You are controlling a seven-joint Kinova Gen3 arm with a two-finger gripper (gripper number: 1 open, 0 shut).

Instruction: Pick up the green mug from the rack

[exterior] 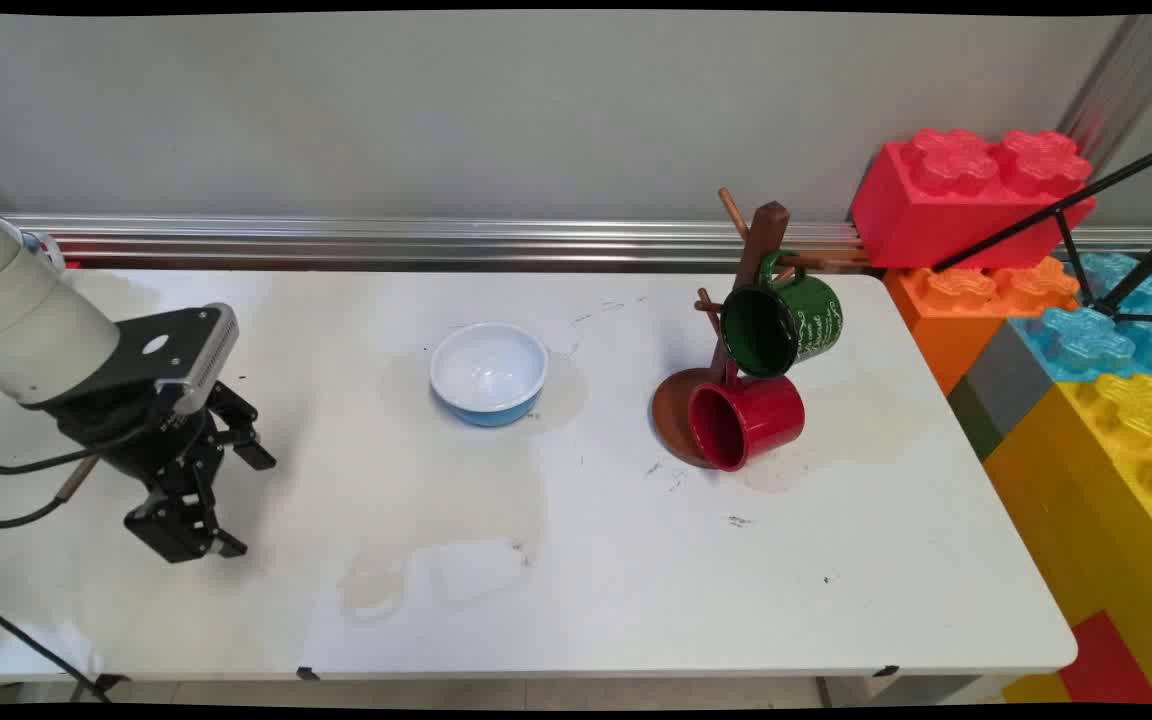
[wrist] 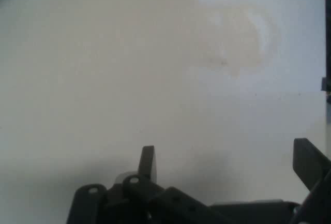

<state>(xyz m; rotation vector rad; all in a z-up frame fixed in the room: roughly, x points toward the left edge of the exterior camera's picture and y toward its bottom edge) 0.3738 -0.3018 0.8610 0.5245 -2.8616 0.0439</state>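
Note:
My black gripper (exterior: pixel 246 500) hangs low over the left part of the white table (exterior: pixel 586 560), open, with nothing between its fingers. In the hand view the gripper (wrist: pixel 227 159) looks down on bare, faintly stained tabletop (wrist: pixel 155 69), its two fingertips wide apart. The nearest thing is a blue bowl (exterior: pixel 488 373) with a white inside, standing upright to the gripper's right and further back. Further right stands a brown wooden mug tree (exterior: pixel 748 262) with a green mug (exterior: pixel 781 322) hanging on it and a red mug (exterior: pixel 746 419) lower down at its base, both with their mouths facing left.
Large toy bricks are stacked past the table's right edge: a red brick (exterior: pixel 966 195) on an orange one (exterior: pixel 986 300), then blue (exterior: pixel 1116 330) and yellow (exterior: pixel 1126 450). A black tripod leg (exterior: pixel 1066 215) crosses them. A metal rail (exterior: pixel 416 240) runs along the back edge.

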